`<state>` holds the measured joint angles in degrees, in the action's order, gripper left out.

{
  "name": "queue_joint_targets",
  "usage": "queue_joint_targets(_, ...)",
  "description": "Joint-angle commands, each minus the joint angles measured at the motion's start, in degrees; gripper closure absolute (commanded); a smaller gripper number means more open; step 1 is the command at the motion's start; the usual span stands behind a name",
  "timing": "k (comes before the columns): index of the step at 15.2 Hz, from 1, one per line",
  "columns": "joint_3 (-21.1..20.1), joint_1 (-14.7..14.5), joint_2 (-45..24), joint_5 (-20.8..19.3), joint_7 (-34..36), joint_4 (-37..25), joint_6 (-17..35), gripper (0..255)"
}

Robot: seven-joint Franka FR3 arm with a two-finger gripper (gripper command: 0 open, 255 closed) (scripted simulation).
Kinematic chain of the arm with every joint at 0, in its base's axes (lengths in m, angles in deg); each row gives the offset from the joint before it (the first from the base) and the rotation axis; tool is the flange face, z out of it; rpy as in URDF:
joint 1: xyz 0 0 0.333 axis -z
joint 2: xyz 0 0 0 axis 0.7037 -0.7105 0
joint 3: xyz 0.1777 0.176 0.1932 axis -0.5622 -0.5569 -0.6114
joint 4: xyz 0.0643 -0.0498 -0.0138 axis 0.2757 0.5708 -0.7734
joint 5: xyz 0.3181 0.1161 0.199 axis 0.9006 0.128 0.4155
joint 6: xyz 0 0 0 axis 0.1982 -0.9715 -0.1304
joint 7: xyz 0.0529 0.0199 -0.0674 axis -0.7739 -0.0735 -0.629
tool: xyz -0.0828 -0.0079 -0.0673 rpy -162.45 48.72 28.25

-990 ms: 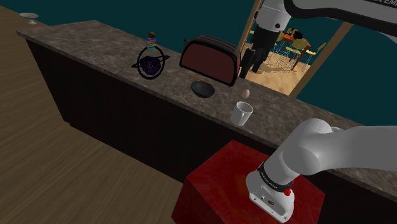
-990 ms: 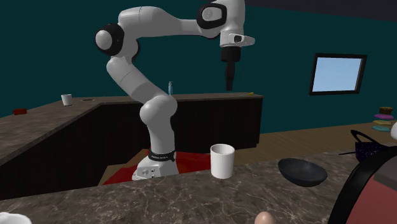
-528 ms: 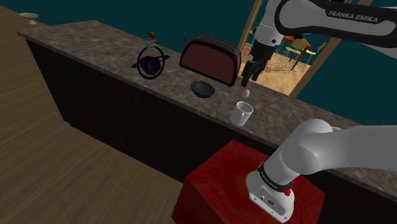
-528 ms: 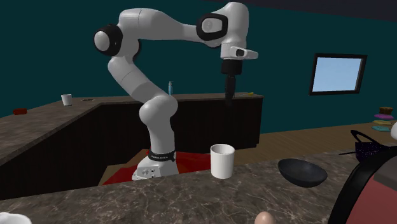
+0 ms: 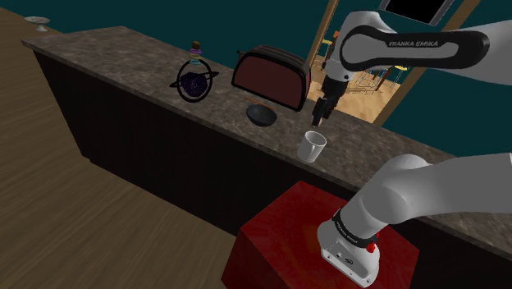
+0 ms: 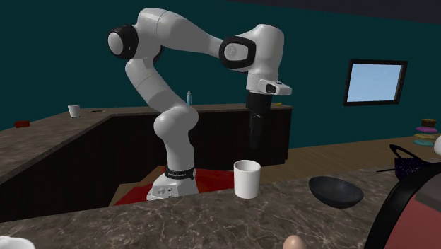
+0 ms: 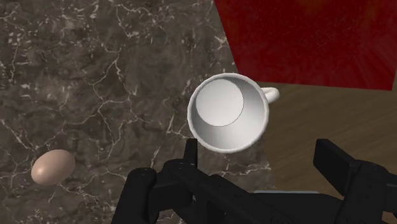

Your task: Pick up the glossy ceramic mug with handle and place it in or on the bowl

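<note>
The white mug stands upright on the dark marbled counter, close to the counter edge that faces the red stand, with its mouth open to the top and nothing inside. In the wrist view the mug has its small handle turned toward the red stand, out over the counter's edge. The black gripper hangs straight above the mug in the second exterior view, pointing down and clear of the rim. In the wrist view the gripper has its fingers standing well apart, clasping nothing, with the mug just ahead of them and touching neither. The dark bowl sits on the same counter near the mug, on the shoulder view's upper left of it; in the second exterior view the bowl lies to the mug's right, apart from it and empty. A pale egg rests on the stone on the side of the mug away from its handle, and in the second exterior view the egg lies nearer the camera than the mug. Past the bowl from the mug stands a red toaster.
</note>
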<state>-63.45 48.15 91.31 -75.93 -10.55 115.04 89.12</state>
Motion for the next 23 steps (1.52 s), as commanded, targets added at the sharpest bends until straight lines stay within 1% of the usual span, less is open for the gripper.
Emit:
queue_joint_targets(1, 2.62, 0.82, -2.43, -1.31, -2.62, 1.42, 3.09, 0)
queue_joint_targets(5, 7.45, 1.90, -8.74, -3.03, -7.58, 2.48, 8.83, 0)
queue_joint_targets(9, 8.17, 2.07, -9.95, -3.42, -7.86, 4.33, 11.78, 0)
queue_joint_targets(13, 8.92, 2.19, -11.55, -3.89, -7.91, 6.94, 15.95, 0)
queue_joint_targets(21, 8.92, 2.19, -11.54, -3.89, -7.91, 6.93, 15.94, 0)
queue_joint_targets(22, 8.92, 2.19, -11.54, -3.89, -7.91, 6.93, 15.94, 255)
queue_joint_targets(23, 8.92, 2.19, -11.54, -3.89, -7.91, 6.93, 15.94, 255)
